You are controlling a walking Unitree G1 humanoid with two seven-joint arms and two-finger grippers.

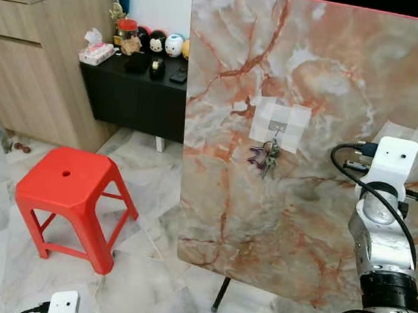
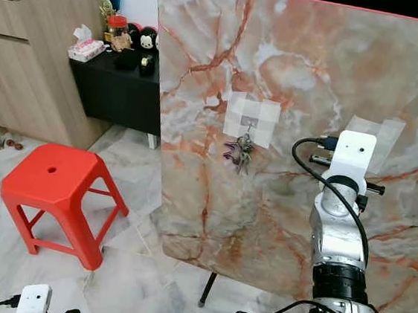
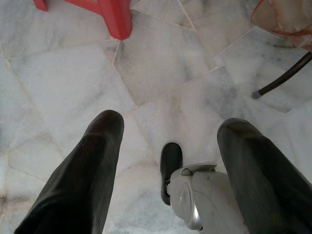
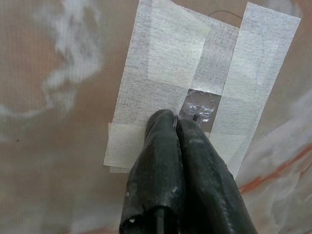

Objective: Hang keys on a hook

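Right gripper (image 4: 174, 119), fingers pinched on what looks like a thin wire ring (image 4: 173, 116), meets the taped clear hook (image 4: 197, 105) near the upended tabletop's (image 1: 320, 235) right edge. Keys (image 1: 266, 156) hang mid-tabletop. The ring should be lifted over the hook tip before the fingers part. Left gripper (image 3: 170, 141) hangs idle, spread.

The keys (image 1: 266, 156) hang on the upright panel (image 1: 334, 102); left of that panel stands a stool (image 1: 74, 191), a low black cabinet (image 1: 137, 93) behind it.
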